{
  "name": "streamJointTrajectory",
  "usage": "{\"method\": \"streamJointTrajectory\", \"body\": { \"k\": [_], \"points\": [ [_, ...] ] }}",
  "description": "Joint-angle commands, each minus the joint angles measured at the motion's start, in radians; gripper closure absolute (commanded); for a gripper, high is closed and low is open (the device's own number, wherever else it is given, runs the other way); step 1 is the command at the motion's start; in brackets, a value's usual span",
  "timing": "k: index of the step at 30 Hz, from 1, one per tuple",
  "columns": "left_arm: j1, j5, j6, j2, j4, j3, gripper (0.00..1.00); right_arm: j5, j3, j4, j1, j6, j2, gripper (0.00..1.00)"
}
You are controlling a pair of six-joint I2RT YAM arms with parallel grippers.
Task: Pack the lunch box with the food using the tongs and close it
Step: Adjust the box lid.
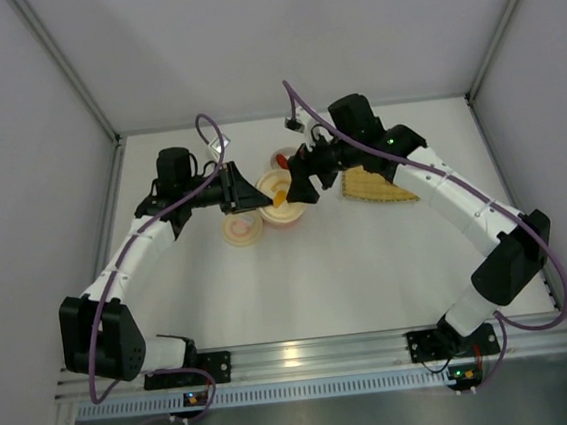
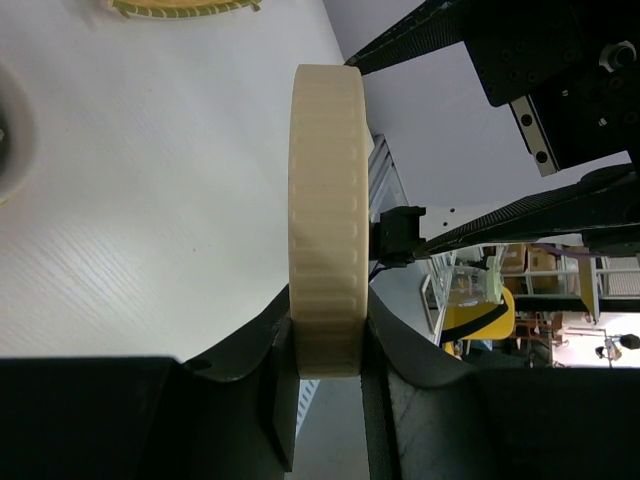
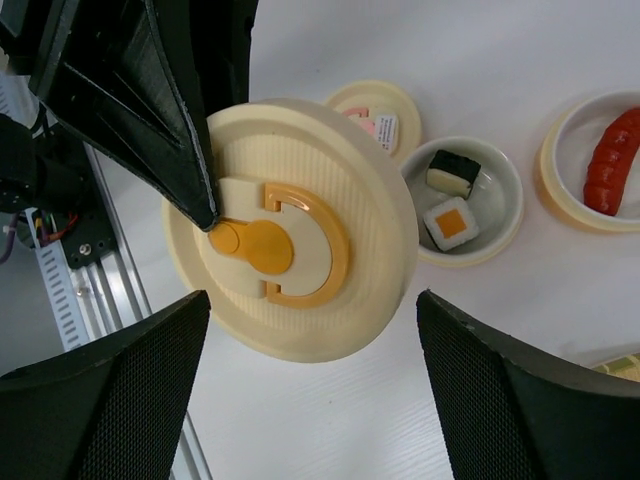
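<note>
You see a lid [image 3: 375, 215] of matt cream plastic, finely ribbed, with a smooth orange handle [image 3: 255, 247]. The white table [image 3: 480, 50] is matt with faint wood grain.

White surface [image 1: 370, 274] carries bamboo mat [image 1: 377, 188], sausage dish [image 3: 548, 170], sushi bowl [image 3: 500, 190] and, nr it, small cream disc [image 3: 358, 100].

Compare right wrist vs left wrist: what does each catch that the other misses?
Right wrist only: the lid's top face with its orange handle, two sushi rolls in one bowl, the red sausage in a second bowl, and the open right gripper. Left wrist only: the lid's ribbed rim edge-on, pinched between both fingers of the left gripper. Shared: the cream lid in the left gripper, and the white table.
</note>
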Motion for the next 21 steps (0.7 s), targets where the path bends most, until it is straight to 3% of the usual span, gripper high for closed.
{"method": "streamJointTrajectory", "body": {
  "k": [1,13,21],
  "points": [
    [-0.001,-0.003,0.025,-0.010,0.006,-0.001,1.00,0.041,0.049,-0.018,0.017,-0.022,-0.045,0.16],
    [-0.001,0.058,-0.060,0.051,0.080,0.008,1.00,-0.091,0.047,-0.038,0.017,0.085,-0.017,0.25],
    [-0.001,0.072,-0.072,0.048,0.098,-0.001,1.00,-0.071,0.079,-0.065,0.019,0.081,0.053,0.26]
  ]
}}
